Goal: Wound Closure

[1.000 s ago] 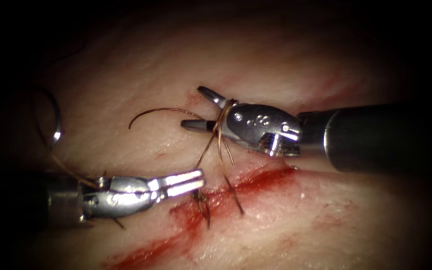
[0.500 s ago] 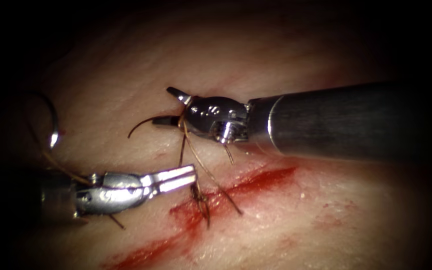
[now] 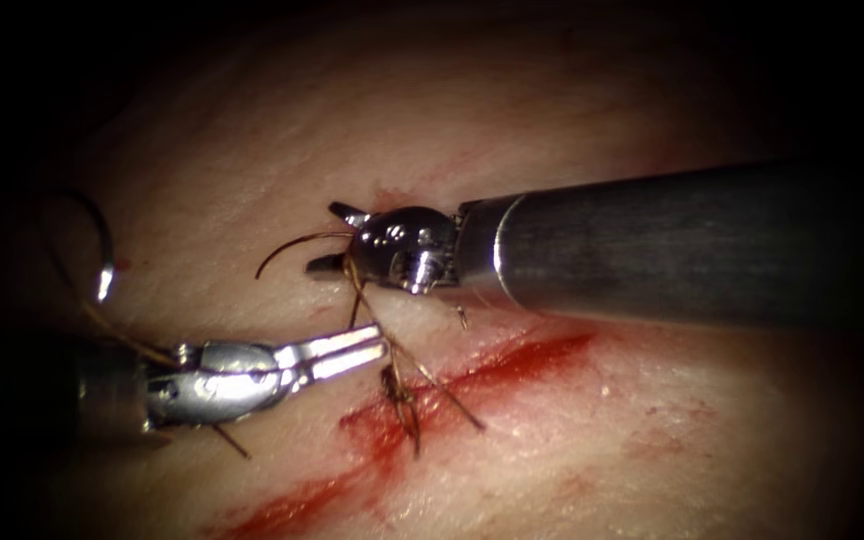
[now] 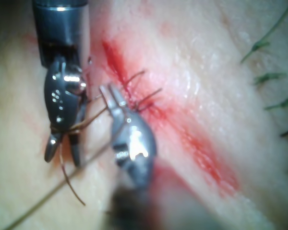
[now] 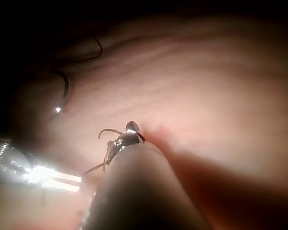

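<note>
A piece of pale tissue (image 3: 572, 90) carries a slanting cut (image 3: 472, 385) wet with red fluid (image 3: 302, 495). The right tool (image 3: 327, 238) rests beyond the cut, its jaws parted around a loose tail of thread (image 3: 287, 245), with thread looped around its neck. The left tool (image 3: 377, 350) lies lower, its jaws nearly closed; I cannot tell whether they pinch the thread beside them. The curved needle (image 3: 104, 240) lies free on the tissue, far left of the cut, held by neither tool.
</note>
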Tool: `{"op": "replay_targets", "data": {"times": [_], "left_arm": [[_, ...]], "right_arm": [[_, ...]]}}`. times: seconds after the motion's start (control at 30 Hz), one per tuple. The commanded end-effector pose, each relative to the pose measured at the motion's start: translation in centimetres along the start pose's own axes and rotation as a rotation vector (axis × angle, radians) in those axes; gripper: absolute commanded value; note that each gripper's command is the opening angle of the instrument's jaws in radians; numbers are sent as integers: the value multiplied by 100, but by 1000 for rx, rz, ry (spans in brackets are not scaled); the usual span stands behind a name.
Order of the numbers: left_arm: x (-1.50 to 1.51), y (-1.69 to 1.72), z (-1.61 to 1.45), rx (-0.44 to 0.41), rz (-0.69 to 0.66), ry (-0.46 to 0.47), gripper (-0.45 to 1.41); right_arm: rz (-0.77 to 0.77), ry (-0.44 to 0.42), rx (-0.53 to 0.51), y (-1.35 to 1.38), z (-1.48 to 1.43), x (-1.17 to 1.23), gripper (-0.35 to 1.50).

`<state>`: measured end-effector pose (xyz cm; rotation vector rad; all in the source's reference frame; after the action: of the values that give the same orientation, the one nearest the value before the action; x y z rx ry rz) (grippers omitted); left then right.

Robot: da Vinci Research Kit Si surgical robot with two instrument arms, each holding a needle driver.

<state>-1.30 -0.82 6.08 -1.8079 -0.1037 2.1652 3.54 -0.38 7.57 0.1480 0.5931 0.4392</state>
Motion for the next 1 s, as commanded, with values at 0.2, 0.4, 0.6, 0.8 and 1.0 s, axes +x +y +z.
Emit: {"op": "replay_targets", "data": {"times": [0.2,0.4,0.6,0.8,1.0], "left_arm": [[-7,6,5,-1,-4,0,-45],[-7,6,2,-4,-3,1,-45],[-8,6,2,-4,-3,1,-45],[-8,5,3,-3,-3,1,-45],[-11,-4,5,6,-4,-4,-45]], "right_arm": [[-25,-6,-11,-2,22,14,51],[-91,-19,-8,-6,20,12,-35],[-151,-120,40,-8,13,8,-35],[-158,-91,67,-15,-22,8,-35],[-87,71,70,-22,-87,8,-35]]}}
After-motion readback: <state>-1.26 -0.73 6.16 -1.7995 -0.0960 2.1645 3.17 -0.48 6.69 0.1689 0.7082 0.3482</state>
